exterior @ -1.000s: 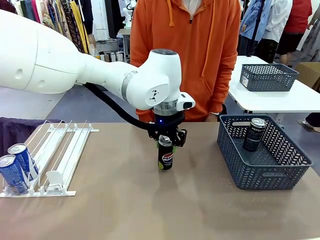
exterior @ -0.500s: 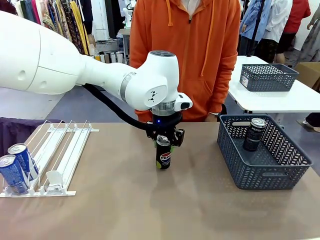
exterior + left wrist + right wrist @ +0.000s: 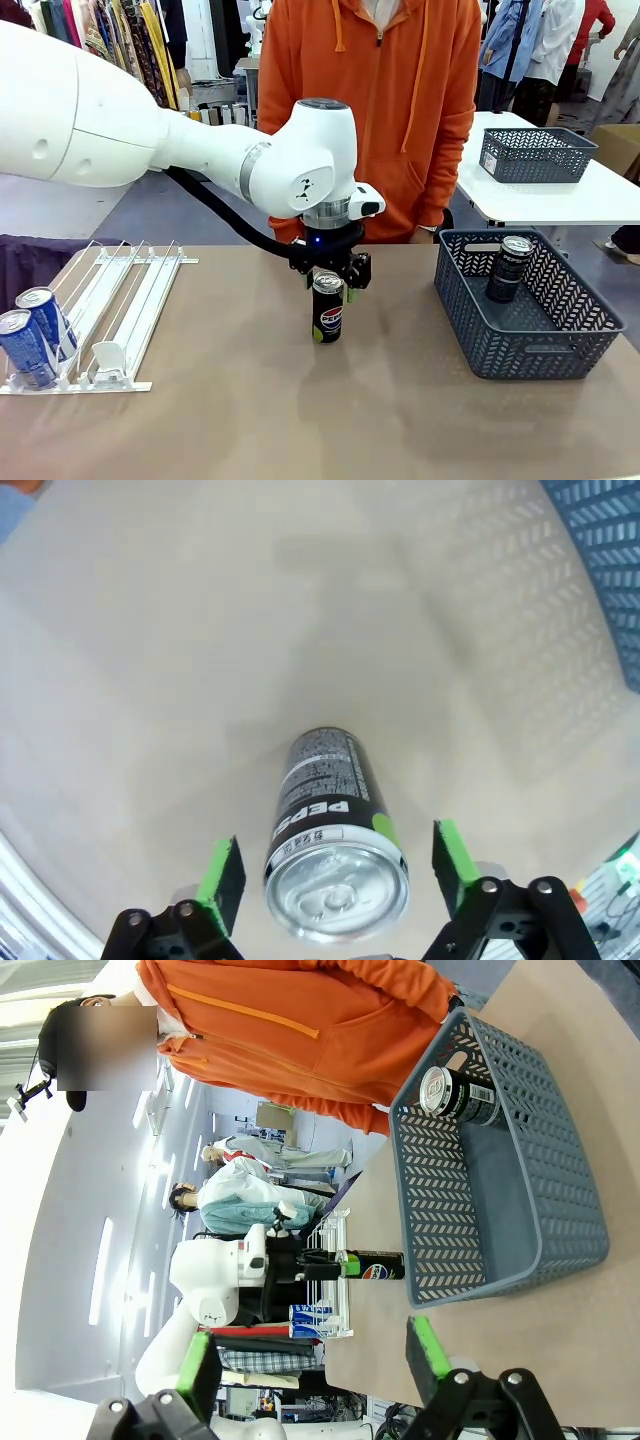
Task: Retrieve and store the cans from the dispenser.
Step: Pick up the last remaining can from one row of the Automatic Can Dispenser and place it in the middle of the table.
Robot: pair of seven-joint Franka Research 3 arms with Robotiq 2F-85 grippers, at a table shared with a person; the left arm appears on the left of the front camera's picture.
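- Front view: fixed, a little above the near edge of the table (image 3: 250, 420). It faces across to the person (image 3: 380, 100) at the far edge and spans from the dispenser (image 3: 115, 310) at the left edge to the basket (image 3: 530, 345) at the right.
- Left wrist view: close, looking steeply down past the left gripper (image 3: 338, 865) onto the Pepsi can (image 3: 330, 810).
- Right wrist view: rolled roughly a quarter turn, set back at the table's right end behind the right gripper (image 3: 310, 1370), facing leftward. It shares the basket, the can and, apparently, the dispenser with the front view.
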